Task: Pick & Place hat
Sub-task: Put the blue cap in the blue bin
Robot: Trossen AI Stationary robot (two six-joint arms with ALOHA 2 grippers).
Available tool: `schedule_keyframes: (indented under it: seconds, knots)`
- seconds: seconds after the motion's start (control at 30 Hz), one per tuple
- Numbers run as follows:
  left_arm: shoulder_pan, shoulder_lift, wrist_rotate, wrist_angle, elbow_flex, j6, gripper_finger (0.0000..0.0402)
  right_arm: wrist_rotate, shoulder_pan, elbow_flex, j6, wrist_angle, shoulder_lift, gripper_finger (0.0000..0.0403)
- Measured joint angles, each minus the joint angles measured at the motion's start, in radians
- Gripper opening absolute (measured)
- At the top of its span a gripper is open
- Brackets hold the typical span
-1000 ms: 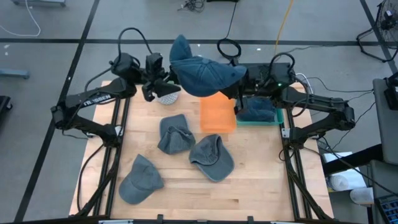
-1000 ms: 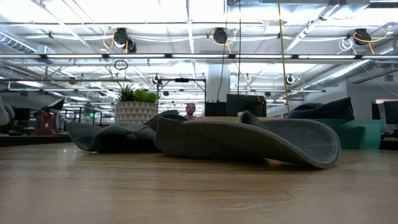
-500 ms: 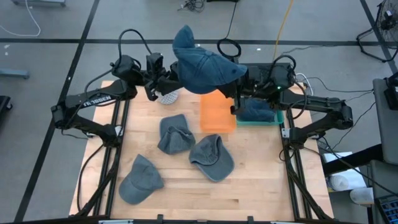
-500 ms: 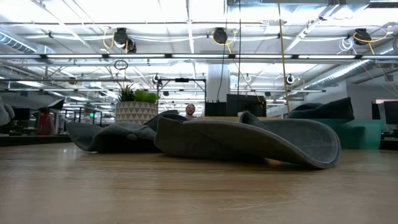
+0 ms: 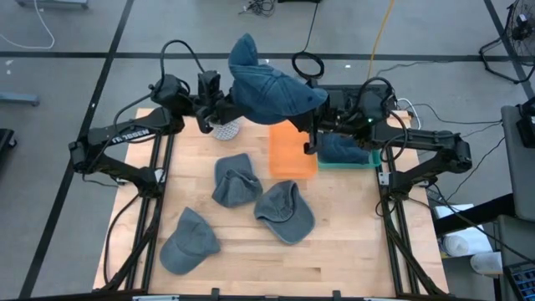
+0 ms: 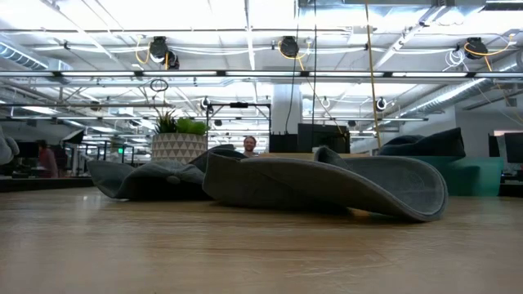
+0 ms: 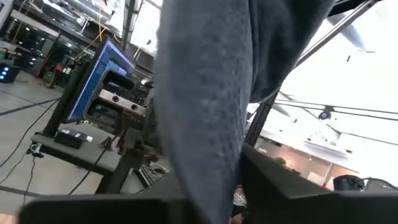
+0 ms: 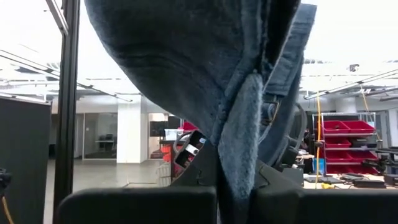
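Blue hat held aloft over the bench's far edge in the high view, missing from the low view, which shows only flat hats, both arms raised and meeting, right jaws clamped on the hat, left jaws narrowed around its fabric

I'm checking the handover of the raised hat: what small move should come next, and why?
Probably the left gripper should finish closing on the hat. Both grippers hold it up between them above the orange bin, with the right gripper shut on the back of its crown.
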Motion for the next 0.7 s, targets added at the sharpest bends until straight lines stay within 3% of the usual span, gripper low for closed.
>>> schedule_keyframes:
  seconds: [0.17, 0.33, 0.7]
  knots:
    - [0.0, -0.001, 0.007, 0.021, 0.002, -0.025, 0.0015, -0.003, 0.0, 0.0, 0.018, -0.008, -0.001, 0.0009]
    - [0.018, -0.001, 0.048, 0.031, 0.002, -0.097, 0.0009, -0.006, -0.005, 0.0, 0.087, -0.058, -0.005, 0.0052]
    - [0.128, -0.037, 0.179, 0.029, 0.002, -0.15, 0.0008, -0.006, -0.019, 0.0, 0.166, -0.399, -0.172, 0.0215]
